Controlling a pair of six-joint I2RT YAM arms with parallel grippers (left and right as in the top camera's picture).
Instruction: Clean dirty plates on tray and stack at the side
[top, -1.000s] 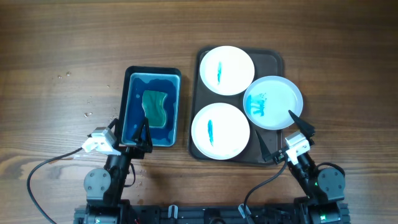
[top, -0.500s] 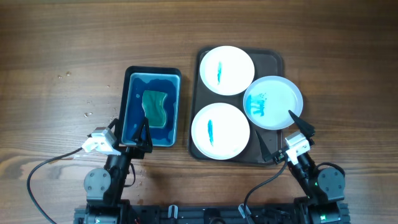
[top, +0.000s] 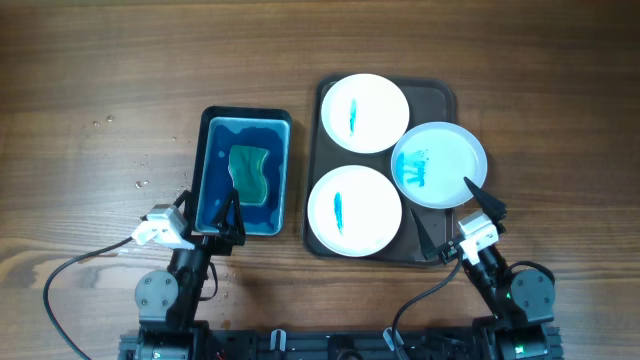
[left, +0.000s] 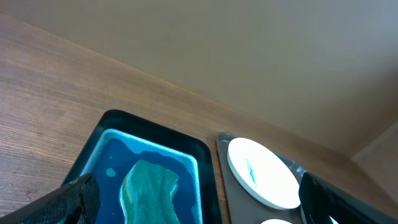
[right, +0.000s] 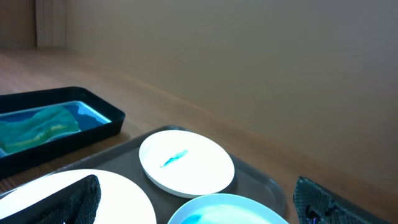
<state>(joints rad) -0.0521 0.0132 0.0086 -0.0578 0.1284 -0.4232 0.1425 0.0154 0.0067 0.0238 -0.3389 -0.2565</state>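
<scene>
My left gripper (top: 208, 208) is spread wide and holds nothing. It hangs over the near end of the blue basin (top: 247, 114), with the green sponge (top: 250, 172) lying in blue water just beyond the fingertips. My right gripper (top: 455, 215) is also wide and empty, at the near right corner of the tray (top: 436, 98). One finger points at the near rim of the right plate (top: 440, 165), apart from it as far as I can tell. All three plates are on the tray and none is stacked at the side, so the task looks to be at its start. The far plate (top: 365, 112) and near plate (top: 354, 211) each carry one short blue streak. The right plate has the biggest smear and overhangs the tray's right rim. It sits close against the other two, but I cannot tell if they touch. The step in hand, I judge, is fetching the sponge. I should go straight down on its middle, close across the narrow width and lift slowly so the drips fall in the basin and not on the wooden table (top: 100, 80). The right side should steady a plate by its rim, because a tilted overhanging plate could slip off.
</scene>
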